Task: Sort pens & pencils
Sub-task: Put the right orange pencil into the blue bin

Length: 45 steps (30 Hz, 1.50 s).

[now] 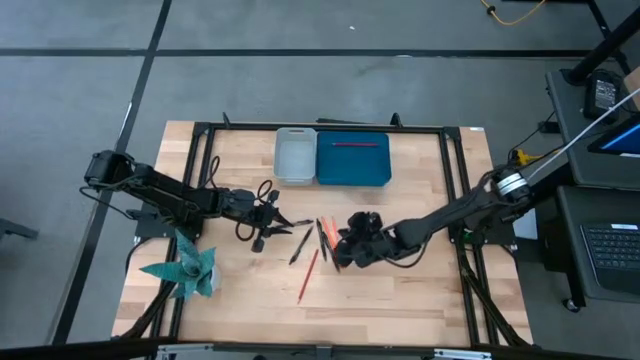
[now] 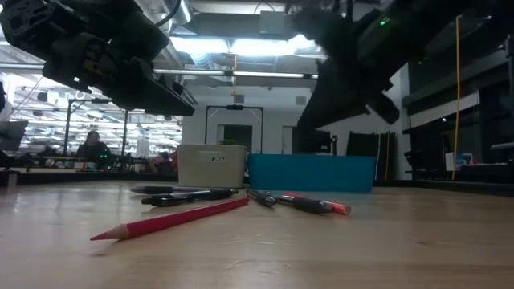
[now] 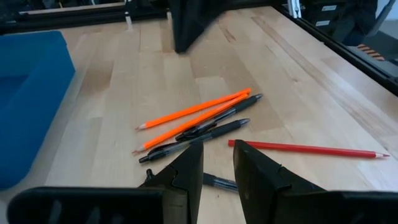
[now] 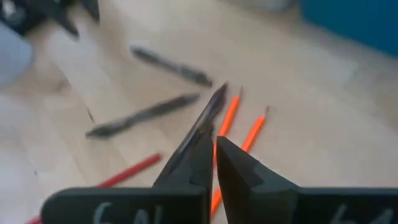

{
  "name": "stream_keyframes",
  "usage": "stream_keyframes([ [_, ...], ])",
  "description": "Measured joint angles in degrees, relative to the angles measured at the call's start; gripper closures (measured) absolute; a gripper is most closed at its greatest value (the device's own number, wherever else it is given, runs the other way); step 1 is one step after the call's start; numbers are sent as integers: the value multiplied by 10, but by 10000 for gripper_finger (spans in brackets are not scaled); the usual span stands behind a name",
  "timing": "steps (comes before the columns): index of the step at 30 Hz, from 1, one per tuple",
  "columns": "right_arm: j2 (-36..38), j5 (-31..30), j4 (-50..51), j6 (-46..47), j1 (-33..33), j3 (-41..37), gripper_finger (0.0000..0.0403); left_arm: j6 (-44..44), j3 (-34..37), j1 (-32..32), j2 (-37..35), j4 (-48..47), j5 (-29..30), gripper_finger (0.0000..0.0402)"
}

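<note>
Several pens and pencils lie loose on the wooden table's middle: black pens (image 3: 196,140) (image 4: 143,116), two orange pencils (image 3: 193,112) (image 4: 255,130) side by side, and a red pencil (image 1: 308,275) (image 2: 173,218) nearer the front edge. My right gripper (image 4: 213,138) (image 1: 338,252) hangs shut just above the orange pencils and the pen beside them (image 4: 214,106), touching nothing. My left gripper (image 3: 217,158) (image 1: 285,223) hovers left of the pile, open by a narrow gap, with nothing between its fingers; a pen (image 3: 214,182) lies on the table beneath it.
A blue bin (image 1: 352,170) with one red pencil (image 1: 352,144) in it stands at the table's far side. A pale grey bin (image 1: 295,155) stands against its left side. A plant with teal leaves stands at the front left. Bare wood spreads toward the front right.
</note>
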State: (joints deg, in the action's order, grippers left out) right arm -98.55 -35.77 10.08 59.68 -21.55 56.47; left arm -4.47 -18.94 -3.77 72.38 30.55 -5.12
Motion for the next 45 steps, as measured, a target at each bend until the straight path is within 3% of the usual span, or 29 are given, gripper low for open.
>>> stream_keyframes([
  [7, -55, 60, 103, 23, 14, 87, 380, 11, 0, 0, 0, 0, 0, 319],
  [14, -103, 113, 337, 103, 24, 217, 379, 10, 0, 0, 0, -3, 0, 319],
  [17, -127, 145, 375, 105, 31, 254, 379, 10, 0, 0, 0, -5, 0, 319],
  [25, -153, 178, 356, -14, 35, 280, 379, 10, 0, 0, 0, -6, 0, 319],
  [34, -153, 176, 263, -22, 38, 280, 379, 10, 0, 0, 0, -11, 0, 319],
  [45, -153, 190, 276, -45, 53, 280, 379, 10, 0, 0, 0, -14, 0, 319],
])
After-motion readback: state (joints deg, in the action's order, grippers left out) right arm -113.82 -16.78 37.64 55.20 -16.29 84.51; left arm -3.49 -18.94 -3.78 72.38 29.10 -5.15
